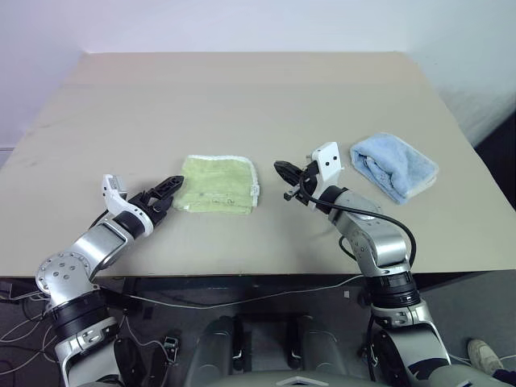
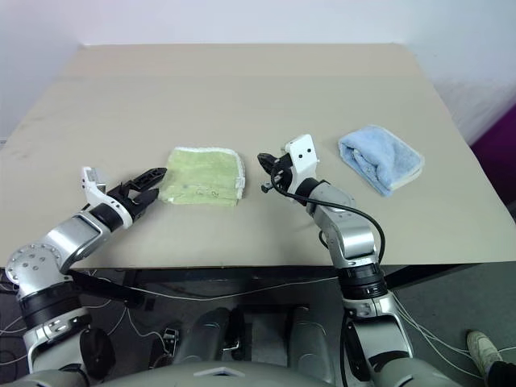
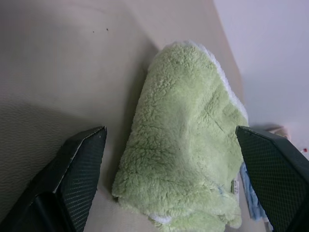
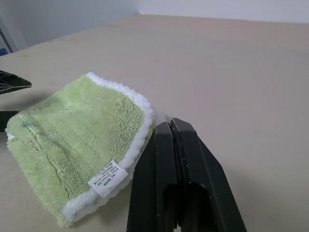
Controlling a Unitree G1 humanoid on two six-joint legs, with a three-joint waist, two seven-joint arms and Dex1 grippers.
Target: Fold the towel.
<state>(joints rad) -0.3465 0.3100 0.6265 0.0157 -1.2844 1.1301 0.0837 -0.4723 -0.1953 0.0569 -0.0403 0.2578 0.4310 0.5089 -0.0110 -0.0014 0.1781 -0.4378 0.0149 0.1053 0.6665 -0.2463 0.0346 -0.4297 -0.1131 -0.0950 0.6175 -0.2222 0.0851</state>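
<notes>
The towel, light yellow-green with white edging, lies folded into a small rectangle on the table, a white label at its right edge. My left gripper is open just off the towel's left edge, its fingers spread wide on either side of the cloth without touching it. Just right of the towel hovers my right gripper, pointing toward it with its fingers pressed shut on nothing.
A smaller light blue towel lies bunched to the right of my right arm. The beige table stretches bare to its far edge; its front edge runs just under my forearms.
</notes>
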